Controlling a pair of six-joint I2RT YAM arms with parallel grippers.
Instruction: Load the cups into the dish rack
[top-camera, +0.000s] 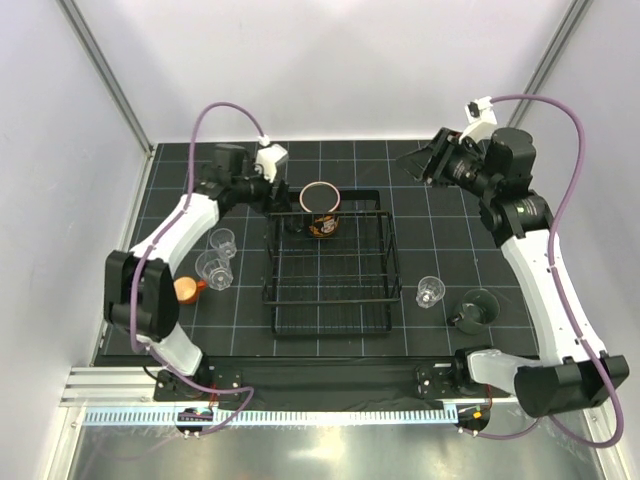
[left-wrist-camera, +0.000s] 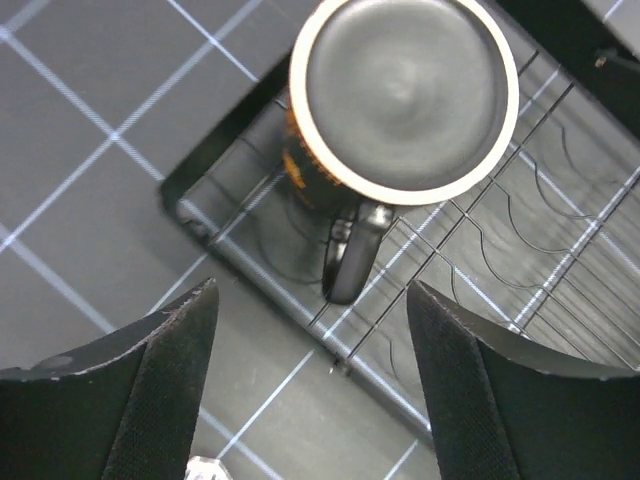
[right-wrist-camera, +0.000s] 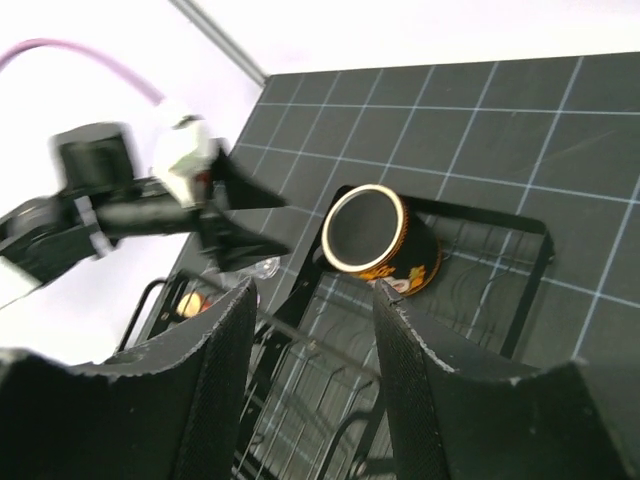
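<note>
The large mug (left-wrist-camera: 400, 95) stands in a corner of the dish rack (left-wrist-camera: 520, 260), directly ahead of the left gripper (left-wrist-camera: 312, 305). Its handle points back toward the gripper, whose fingers are spread wide, holding nothing and clear of the mug. This cup looks loaded, so fetching another one seems to be the step in hand.

That calls for drawing back over the rack's wall. The gripper would then swing toward its own base, where two clear cups (top-camera: 218, 255) and the orange cup (top-camera: 187, 290) wait on the tabletop (top-camera: 420, 225).

The mug is dark with orange patterning and a pale rim.

The right gripper (right-wrist-camera: 312, 300) hangs half open and empty, well apart from the rack.
</note>
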